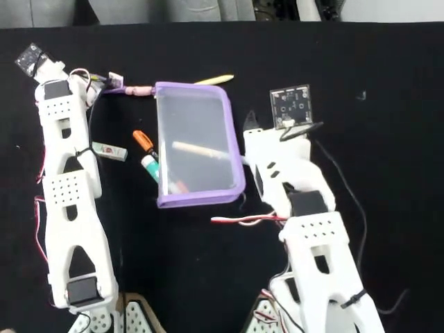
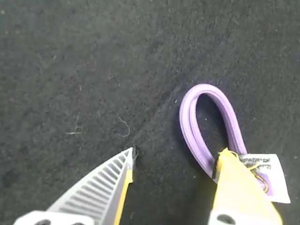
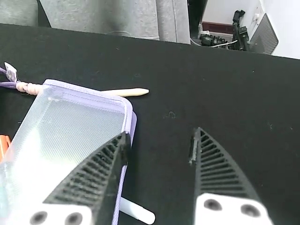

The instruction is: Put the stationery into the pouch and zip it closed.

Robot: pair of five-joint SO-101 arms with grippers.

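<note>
The clear pouch [image 1: 198, 142] with purple edging lies flat at the table's middle, a white pen [image 1: 201, 150] showing through its mesh. From its far left corner runs a zipper pull ending in a purple cord loop [image 2: 206, 122] with a white tag [image 2: 269, 176]. My left gripper [image 2: 176, 161] is open at that loop, one finger resting by the tag. My right gripper [image 3: 159, 143] is open over the pouch's right edge [image 3: 129, 122]; in the high view it [image 1: 250, 125] sits just right of the pouch. A cream pen [image 1: 215, 80] lies just beyond the pouch.
Left of the pouch lie an orange marker [image 1: 143, 141], a green-and-white glue stick [image 1: 151, 168] and a small eraser-like block [image 1: 109, 150]. The left arm [image 1: 69, 194] runs along the left side. The table's edge is at the back.
</note>
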